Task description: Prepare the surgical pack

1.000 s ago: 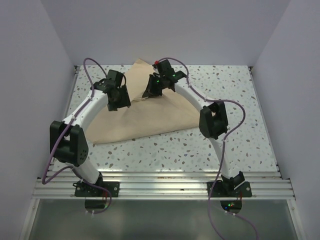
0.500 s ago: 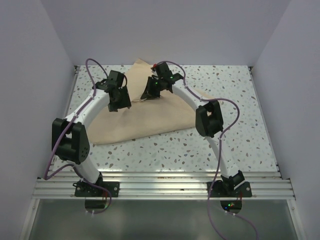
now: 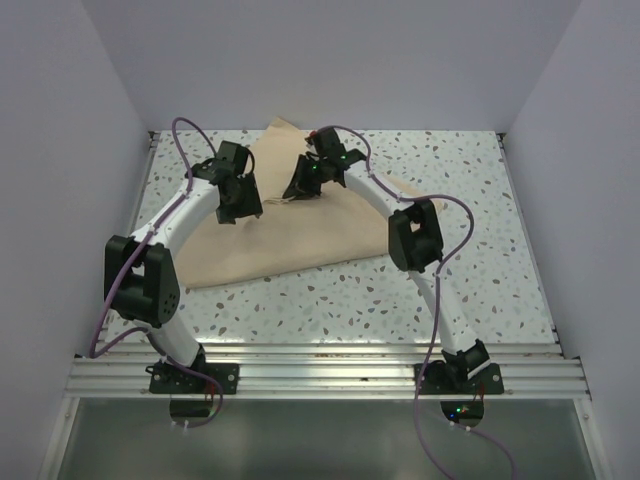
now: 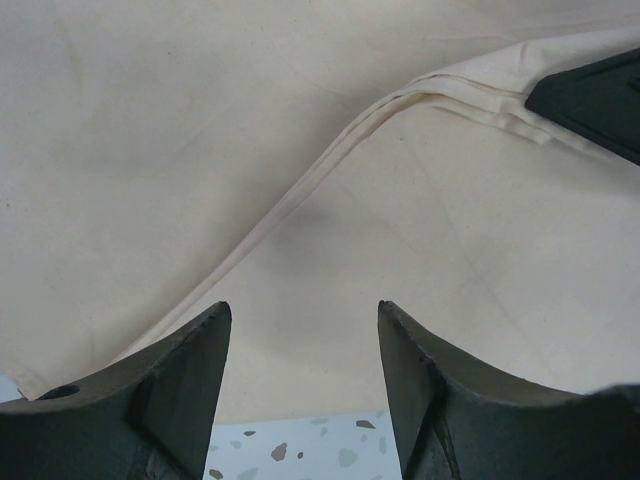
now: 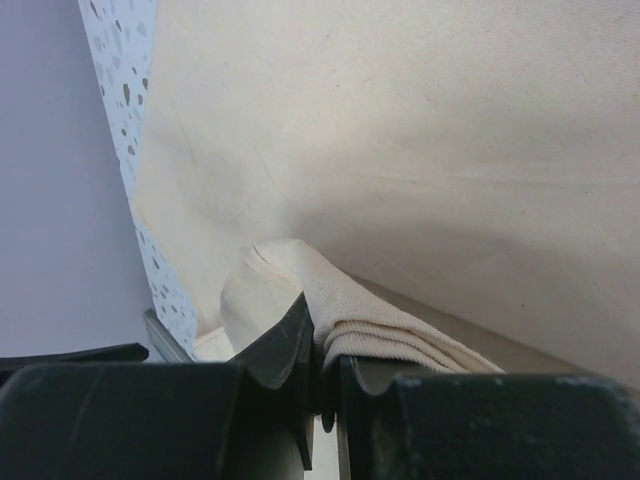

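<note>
The surgical pack shows only as a large tan cloth (image 3: pixel 290 235) spread on the speckled table, with a folded hem (image 4: pixel 330 165) running across it. My left gripper (image 3: pixel 232 207) hovers over the cloth's left part; in its wrist view it (image 4: pixel 303 308) stands open with nothing between the fingers. My right gripper (image 3: pixel 302 183) is at the cloth's far middle. There it (image 5: pixel 325 335) is shut on a bunched, layered fold of the cloth (image 5: pixel 345 305), lifted slightly off the sheet. What lies under the cloth is hidden.
The speckled tabletop (image 3: pixel 480 260) lies bare to the right and front of the cloth. White walls close in the left, right and back. An aluminium rail (image 3: pixel 320 370) runs along the near edge by the arm bases. The right gripper's dark finger (image 4: pixel 595 100) shows in the left wrist view.
The right arm has shifted a little to the left, its elbow moving inward, with the cloth fold still pinched. The left arm has barely moved.
</note>
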You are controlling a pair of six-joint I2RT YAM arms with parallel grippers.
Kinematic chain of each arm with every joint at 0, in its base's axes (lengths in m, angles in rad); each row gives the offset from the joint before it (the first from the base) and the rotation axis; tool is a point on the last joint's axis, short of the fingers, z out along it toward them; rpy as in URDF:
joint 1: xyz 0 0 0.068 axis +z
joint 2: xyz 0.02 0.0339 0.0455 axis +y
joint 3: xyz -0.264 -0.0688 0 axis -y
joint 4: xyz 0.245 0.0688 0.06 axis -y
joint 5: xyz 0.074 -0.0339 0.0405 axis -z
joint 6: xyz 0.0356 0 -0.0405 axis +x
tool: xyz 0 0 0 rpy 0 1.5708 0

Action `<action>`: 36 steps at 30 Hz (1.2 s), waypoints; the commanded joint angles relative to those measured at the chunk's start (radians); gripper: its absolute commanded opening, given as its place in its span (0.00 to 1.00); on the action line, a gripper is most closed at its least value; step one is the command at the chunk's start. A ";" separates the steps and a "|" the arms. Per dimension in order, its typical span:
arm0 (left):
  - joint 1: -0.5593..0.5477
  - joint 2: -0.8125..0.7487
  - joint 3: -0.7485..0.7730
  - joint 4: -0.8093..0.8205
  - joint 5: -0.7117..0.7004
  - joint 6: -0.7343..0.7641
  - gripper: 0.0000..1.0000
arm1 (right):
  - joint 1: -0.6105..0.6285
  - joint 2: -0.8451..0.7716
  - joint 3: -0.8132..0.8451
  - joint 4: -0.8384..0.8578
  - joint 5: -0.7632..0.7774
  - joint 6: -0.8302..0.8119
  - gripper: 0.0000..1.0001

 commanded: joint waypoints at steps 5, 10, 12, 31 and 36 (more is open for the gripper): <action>0.003 0.006 0.029 -0.003 -0.002 0.005 0.64 | -0.018 0.034 0.076 0.068 -0.040 0.027 0.13; 0.003 0.012 0.031 0.001 0.000 0.000 0.64 | -0.021 0.050 0.087 0.075 -0.041 0.033 0.15; 0.003 0.015 0.031 0.001 0.001 -0.001 0.64 | -0.024 0.056 0.089 0.082 -0.043 0.041 0.16; 0.003 0.026 0.040 -0.010 0.012 -0.015 0.64 | -0.047 0.162 0.263 0.239 -0.038 0.171 0.64; 0.002 0.007 0.044 -0.013 0.018 -0.017 0.64 | -0.058 0.088 0.228 0.211 -0.006 0.119 0.64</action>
